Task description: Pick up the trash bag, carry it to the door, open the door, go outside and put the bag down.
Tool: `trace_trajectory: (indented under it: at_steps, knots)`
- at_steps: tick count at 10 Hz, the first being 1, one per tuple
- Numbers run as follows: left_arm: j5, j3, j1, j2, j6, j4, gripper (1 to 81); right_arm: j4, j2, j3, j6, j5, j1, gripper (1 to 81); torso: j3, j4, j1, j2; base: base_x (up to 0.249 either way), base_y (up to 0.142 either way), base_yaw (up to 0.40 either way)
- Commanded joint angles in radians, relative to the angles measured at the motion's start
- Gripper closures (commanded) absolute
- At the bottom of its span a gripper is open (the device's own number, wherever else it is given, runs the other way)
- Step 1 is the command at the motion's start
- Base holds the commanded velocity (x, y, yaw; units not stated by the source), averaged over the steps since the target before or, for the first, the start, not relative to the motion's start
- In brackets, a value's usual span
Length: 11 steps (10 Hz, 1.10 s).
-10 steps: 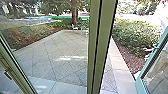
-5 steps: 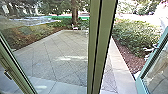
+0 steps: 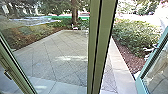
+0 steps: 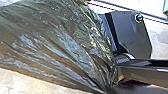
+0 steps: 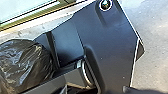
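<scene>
Head view matches the earlier frames: left frame [image 3: 18, 68], post [image 3: 100, 47] and teal frame [image 3: 150, 61] unshifted. Paving [image 3: 60, 57] shows between left frame and post; a narrower pale strip [image 3: 120, 67] runs between post and teal frame, edged by mulch [image 3: 127, 56]. Bag [image 4: 60, 47] is beside the robot's base, folds drawn taut. Left gripper, right gripper: state cannot be told.
</scene>
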Motion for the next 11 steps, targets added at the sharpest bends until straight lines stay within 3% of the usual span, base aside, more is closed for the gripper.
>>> trace_trajectory:
  at_steps: [1,11]
  knots:
    - [0.066,0.0,-0.034,-0.004,0.007,0.007,81.1,-0.011,-0.005,0.002,-0.002,-0.049,0.028,1.0,0.0,0.0,0.0,0.0,0.0,0.0,-0.233]
    - [0.066,0.002,-0.034,-0.005,0.007,0.006,81.1,-0.011,-0.003,0.002,-0.002,-0.049,0.028,1.0,0.0,0.0,0.0,0.0,-0.007,0.0,-0.187]
